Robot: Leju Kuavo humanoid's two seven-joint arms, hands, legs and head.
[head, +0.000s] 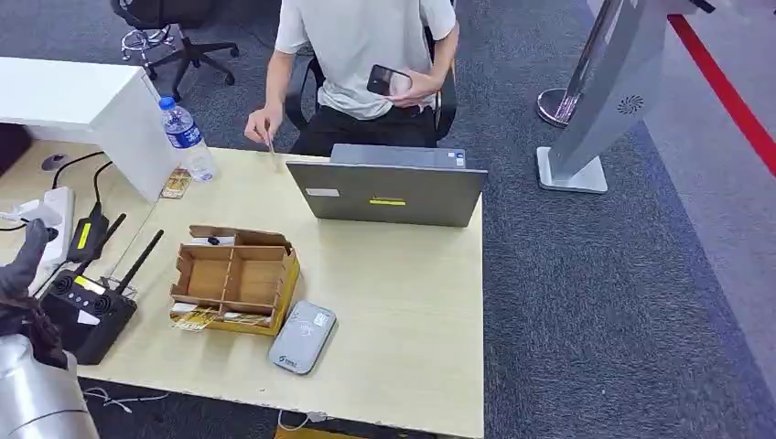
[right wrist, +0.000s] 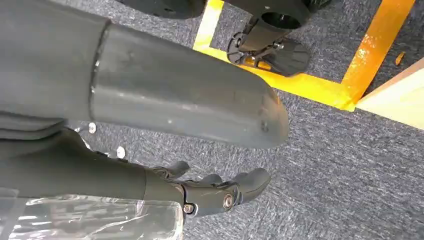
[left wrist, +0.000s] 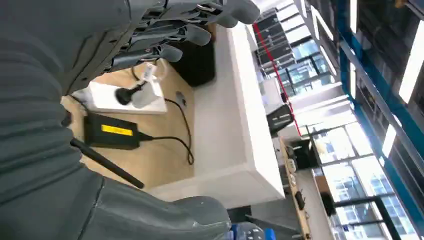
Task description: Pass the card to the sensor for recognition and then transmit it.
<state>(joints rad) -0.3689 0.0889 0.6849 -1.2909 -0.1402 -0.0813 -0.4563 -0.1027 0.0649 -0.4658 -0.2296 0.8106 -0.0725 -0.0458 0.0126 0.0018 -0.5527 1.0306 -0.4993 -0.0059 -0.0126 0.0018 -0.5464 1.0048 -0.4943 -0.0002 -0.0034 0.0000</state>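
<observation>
No lettering can be read: the yellow labels on the laptop (head: 391,193) and power adapter (left wrist: 111,132) and the print on the grey card sensor (head: 303,337) are too small to make out.

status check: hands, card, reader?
Left hand raised at the table's left edge, holding nothing. Right hand hanging over carpet, holding nothing. Cards lie by the cardboard organizer; reader unobstructed.
</observation>
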